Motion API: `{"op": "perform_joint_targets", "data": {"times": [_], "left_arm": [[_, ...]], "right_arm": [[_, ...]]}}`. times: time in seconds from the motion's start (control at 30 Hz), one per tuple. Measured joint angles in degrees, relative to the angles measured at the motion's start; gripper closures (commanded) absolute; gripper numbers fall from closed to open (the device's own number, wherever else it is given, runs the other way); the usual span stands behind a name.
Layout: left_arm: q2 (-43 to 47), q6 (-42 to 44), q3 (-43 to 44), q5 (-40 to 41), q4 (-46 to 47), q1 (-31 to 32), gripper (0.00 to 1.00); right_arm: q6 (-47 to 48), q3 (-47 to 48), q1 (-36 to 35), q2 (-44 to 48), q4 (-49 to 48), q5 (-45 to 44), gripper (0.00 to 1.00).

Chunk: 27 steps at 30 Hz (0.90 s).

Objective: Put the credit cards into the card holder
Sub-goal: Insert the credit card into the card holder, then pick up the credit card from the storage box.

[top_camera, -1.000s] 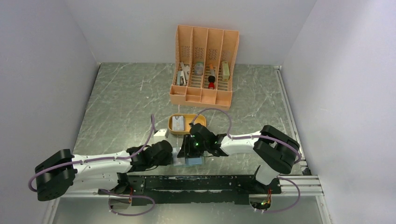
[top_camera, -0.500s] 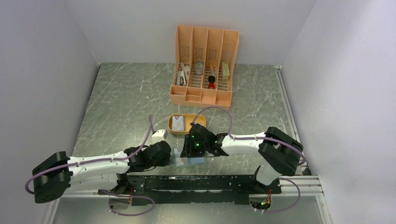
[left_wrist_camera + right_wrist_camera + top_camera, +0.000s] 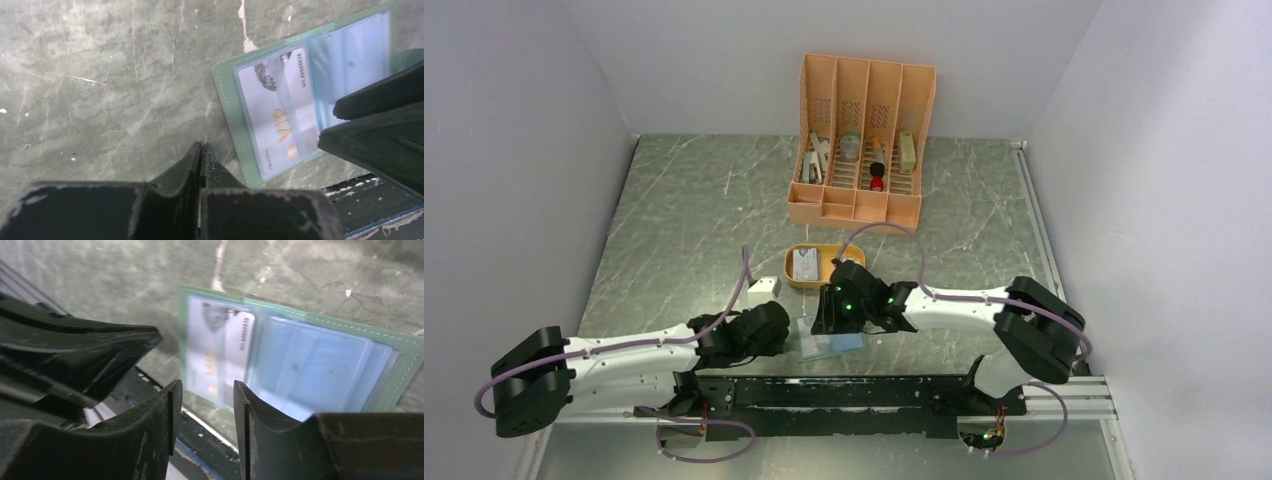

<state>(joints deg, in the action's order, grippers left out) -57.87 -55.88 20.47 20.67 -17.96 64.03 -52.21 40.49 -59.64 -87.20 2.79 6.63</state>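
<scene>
two cards, one vip card [image 3: 280,125] in open card holder [image 3: 829,340] flat on surface [image 3: 694,220], other card [image 3: 805,264] in orange tray [image 3: 809,286], left jaws closed empty beside holder, right jaws part open above it

From above, the right gripper [image 3: 829,322] hides the card holder's [image 3: 834,344] edge toward 12 o'clock. In the left wrist view the holder runs off frame at 1 o'clock. The organizer's [image 3: 854,212] contents are too small to name.
</scene>
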Motion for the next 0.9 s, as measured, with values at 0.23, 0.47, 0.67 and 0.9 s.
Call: {"op": "perform_joint_targets", "data": {"times": [0.23,0.47,0.67,0.9], "left_arm": [[4.61,0.83,3.54,1.92,-3.74,0.0,0.89],[9.55,1.73,6.25,4.0,-7.13,0.0,0.71],[14.62,2.12,6.27,4.92,-9.79,0.0,0.56],[18.67,1.77,6.25,5.53,-12.74,0.0,0.53]], "right_arm": [[3.54,7.02,1.88,7.65,5.81,-1.49,0.49],[7.72,8.98,11.93,7.54,5.53,-1.09,0.42],[10.43,15.19,15.85,-2.43,3.32,0.85,0.41],[11.65,22.45,16.04,-12.46,1.79,2.34,0.41]]}}
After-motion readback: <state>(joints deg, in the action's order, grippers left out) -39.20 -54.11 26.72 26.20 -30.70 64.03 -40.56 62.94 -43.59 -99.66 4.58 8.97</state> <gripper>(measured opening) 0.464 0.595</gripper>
